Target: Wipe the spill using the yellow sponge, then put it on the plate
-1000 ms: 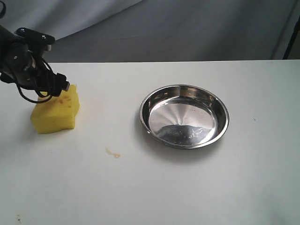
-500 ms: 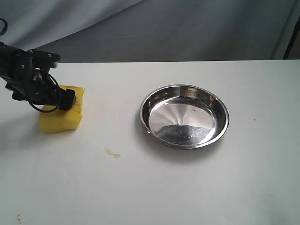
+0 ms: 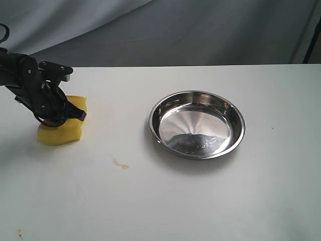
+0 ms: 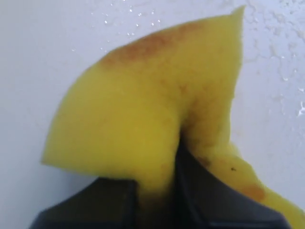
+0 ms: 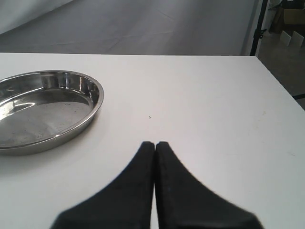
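Observation:
The yellow sponge [image 3: 60,131] rests on the white table at the far left, squeezed and bent, with brownish marks on it [image 4: 143,109]. My left gripper [image 3: 67,114] is shut on it, and the foam bulges around the black fingers [image 4: 209,195]. The spill [image 3: 120,164], a small amber smear, lies on the table to the right of the sponge and nearer the front, apart from it. The steel plate [image 3: 196,123] sits right of centre; its rim [image 5: 93,102] also shows in the right wrist view. My right gripper [image 5: 155,144] is shut on nothing, over bare table beside the plate.
A grey cloth backdrop [image 3: 200,30] hangs behind the table's far edge. A tiny brown speck [image 3: 20,233] lies near the front left corner. The right arm is outside the exterior view.
The left gripper has swung down over the sponge and closed on it. The sponge has gone from a square block to a squashed, rounded lump, shifted slightly. The spill and plate have not moved.

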`<state>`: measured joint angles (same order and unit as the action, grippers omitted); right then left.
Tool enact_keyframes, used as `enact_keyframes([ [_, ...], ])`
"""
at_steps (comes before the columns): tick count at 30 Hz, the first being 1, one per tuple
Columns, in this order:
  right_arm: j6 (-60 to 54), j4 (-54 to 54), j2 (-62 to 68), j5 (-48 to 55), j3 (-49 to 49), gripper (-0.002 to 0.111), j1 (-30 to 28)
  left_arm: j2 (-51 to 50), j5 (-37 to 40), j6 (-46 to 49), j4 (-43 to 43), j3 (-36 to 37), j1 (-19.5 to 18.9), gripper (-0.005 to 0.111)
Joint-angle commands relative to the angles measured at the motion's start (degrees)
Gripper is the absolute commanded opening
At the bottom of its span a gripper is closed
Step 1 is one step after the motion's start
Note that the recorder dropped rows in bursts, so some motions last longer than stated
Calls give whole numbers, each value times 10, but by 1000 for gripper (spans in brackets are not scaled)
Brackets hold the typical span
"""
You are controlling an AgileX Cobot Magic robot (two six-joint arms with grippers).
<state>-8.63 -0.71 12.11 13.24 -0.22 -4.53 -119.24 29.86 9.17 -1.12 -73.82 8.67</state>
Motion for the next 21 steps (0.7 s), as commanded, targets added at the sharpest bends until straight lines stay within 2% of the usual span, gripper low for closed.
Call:
enact_keyframes([
  [1, 0, 3, 2, -5, 2, 0, -2, -15, 105, 97, 86, 8, 0, 1],
  [5, 0, 3, 2, -5, 2, 0, -2, -15, 182, 255, 252, 8, 0, 1],
  [7, 0, 3, 2, -5, 2, 0, -2, -15, 230, 288, 295, 8, 5, 0],
  [9, 0, 3, 2, -5, 2, 0, -2, -15, 250, 289, 295, 8, 21, 0],
  [11, 0, 3, 2, -5, 2, 0, -2, -15, 260, 289, 295, 8, 53, 0],
  [15, 0, 3, 2, -5, 2, 0, -2, -15, 246, 288, 295, 8, 139, 0],
  [21, 0, 3, 2, -5, 2, 0, -2, -15, 241, 283, 293, 8, 195, 0],
])
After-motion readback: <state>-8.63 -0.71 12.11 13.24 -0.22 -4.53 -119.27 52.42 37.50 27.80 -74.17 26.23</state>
